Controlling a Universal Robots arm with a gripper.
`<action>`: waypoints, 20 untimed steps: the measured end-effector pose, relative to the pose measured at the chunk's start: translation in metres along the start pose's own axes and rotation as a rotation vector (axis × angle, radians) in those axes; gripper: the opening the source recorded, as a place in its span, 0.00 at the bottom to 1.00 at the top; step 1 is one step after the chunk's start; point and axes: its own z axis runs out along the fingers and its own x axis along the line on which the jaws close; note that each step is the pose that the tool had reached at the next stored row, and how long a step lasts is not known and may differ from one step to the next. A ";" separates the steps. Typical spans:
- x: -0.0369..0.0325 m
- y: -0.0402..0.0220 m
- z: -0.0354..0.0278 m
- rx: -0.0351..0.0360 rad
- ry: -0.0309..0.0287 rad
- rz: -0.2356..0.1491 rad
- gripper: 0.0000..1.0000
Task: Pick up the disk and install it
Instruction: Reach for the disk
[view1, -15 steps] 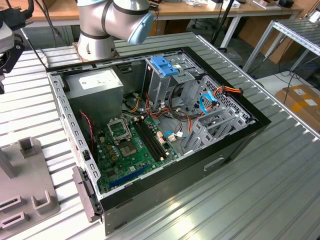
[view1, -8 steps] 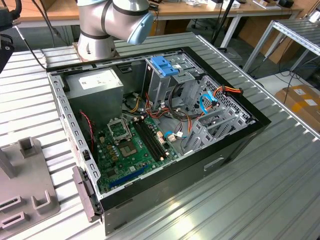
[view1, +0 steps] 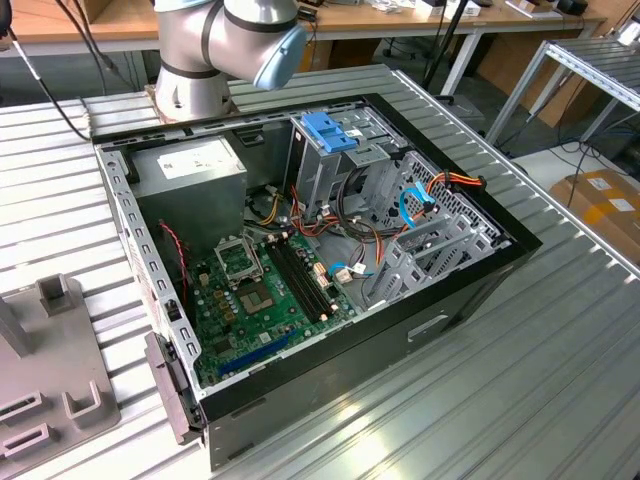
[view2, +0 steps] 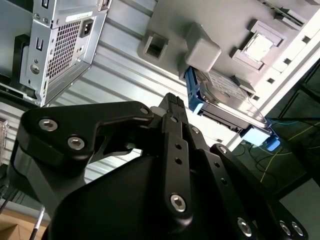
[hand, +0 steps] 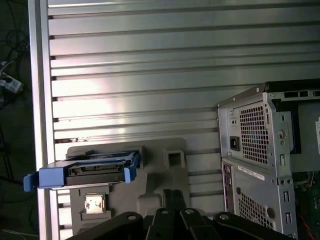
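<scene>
On the exterior view's left, a grey moulded holder (view1: 50, 385) lies on the ribbed metal worktop (view1: 560, 370). To its right is the open computer case (view1: 480, 290) with its green motherboard (view1: 260, 290) exposed. The grey power supply (view1: 190, 170) carries a white sticker whose print I cannot read, and a blue bracket (view1: 327, 130) sits at the drive cage. My arm (view1: 230, 40) rises behind the case.

In both wrist views the disk (hand: 95, 170) (view2: 225, 95) rests in that holder, raised on edge as far as I can tell. It is a flat slab with a grey metal face and a dark narrow side, framed by bright blue plastic rails. I can read no writing on it. A small square silver part (hand: 94, 204) sits in a recess just beside it.

My tool (hand: 173, 194) (view2: 172, 100) hangs over the holder, near the disk but apart from it. Its fingertips are pressed together on nothing. Further along is the case's perforated rear, which carries a white strip label (hand: 251, 173) too small to read.
</scene>
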 end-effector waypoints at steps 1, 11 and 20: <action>0.0020 -0.0001 -0.0001 0.0001 0.0001 0.000 0.11; 0.0221 -0.0017 -0.0007 0.0001 0.0001 0.000 0.11; 0.0417 -0.0031 -0.0012 0.0000 0.0000 0.000 0.11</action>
